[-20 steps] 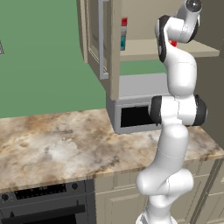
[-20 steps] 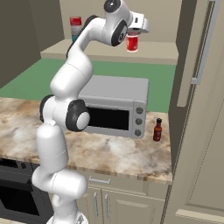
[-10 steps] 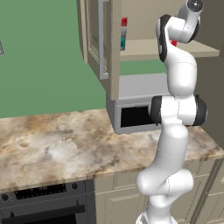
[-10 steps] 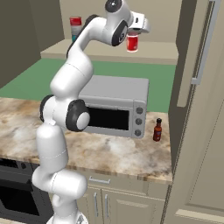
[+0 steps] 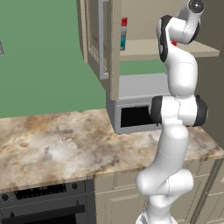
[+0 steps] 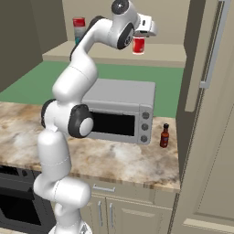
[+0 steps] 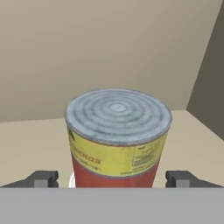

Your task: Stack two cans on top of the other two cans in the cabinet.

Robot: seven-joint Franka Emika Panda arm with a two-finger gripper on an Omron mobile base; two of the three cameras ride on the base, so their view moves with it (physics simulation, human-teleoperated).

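**Jaws spread around a can on top of another in the cabinet**

Left base view: red-and-grey can [image 5: 124, 25] stacked on teal can [image 5: 123, 42] on the cabinet [image 5: 114, 48] shelf, by the glass door.

Right base view: gripper [image 6: 145, 28] up at shelf height, just above a red can [image 6: 138, 45].

Hand view: grey-lidded yellow-and-red can [image 7: 117, 139] upright on top of another can, between the parted fingertips [image 7: 41, 179], untouched.

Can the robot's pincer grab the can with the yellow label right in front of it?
Probably yes: the pincer is open, its fingertips either side of the can, nothing between.
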